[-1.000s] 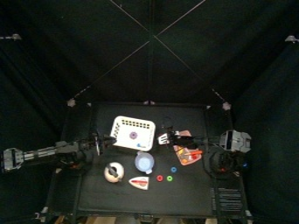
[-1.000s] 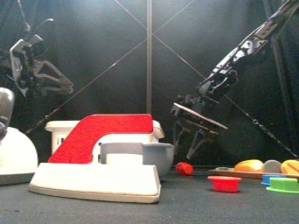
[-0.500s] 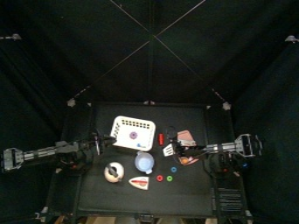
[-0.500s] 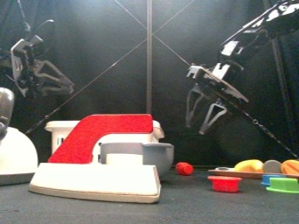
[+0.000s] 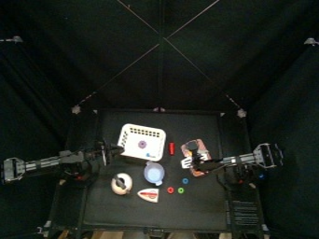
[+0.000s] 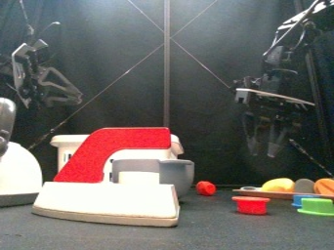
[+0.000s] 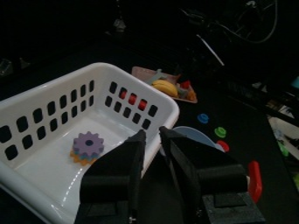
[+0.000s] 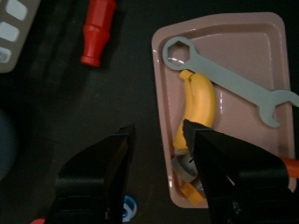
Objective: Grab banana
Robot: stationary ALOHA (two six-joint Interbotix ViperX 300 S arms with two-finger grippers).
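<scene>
Small black table (image 5: 93, 210), matt, ringed by black curtains. Right gripper (image 8: 160, 153): two black jaws spread wide, holding nothing, poised directly above a shallow pink plastic tray with rounded corners (image 8: 274, 70); seen from the front it hangs well above the table (image 6: 271, 145), jaws pointing down. In the tray: one yellow banana, smooth and gently curved (image 8: 198, 101), lying lengthwise ahead of the right jaw as the wrist camera shows it, untouched; one flat grey toy wrench with a hexagonal ring end (image 8: 222, 77), laid slantwise across the banana's far end; a small orange piece at the tray's corner, too cropped to identify. Just outside the tray, on the bare table: a red plastic rod-shaped handle (image 8: 100, 31). From above, the pink tray (image 5: 196, 145) sits on the right half of the table beneath the right gripper. Left gripper (image 7: 152, 140): black jaws close together with a narrow gap, nothing between them, hovering over a white plastic basket with slotted walls (image 7: 47, 105); inside the basket lies a purple gear-shaped piece on an orange one (image 7: 87, 143). Front of table: a large white block with a sloped red face (image 6: 111, 166), speckled and matt, and small red (image 6: 251, 204) and blue round cups.
</scene>
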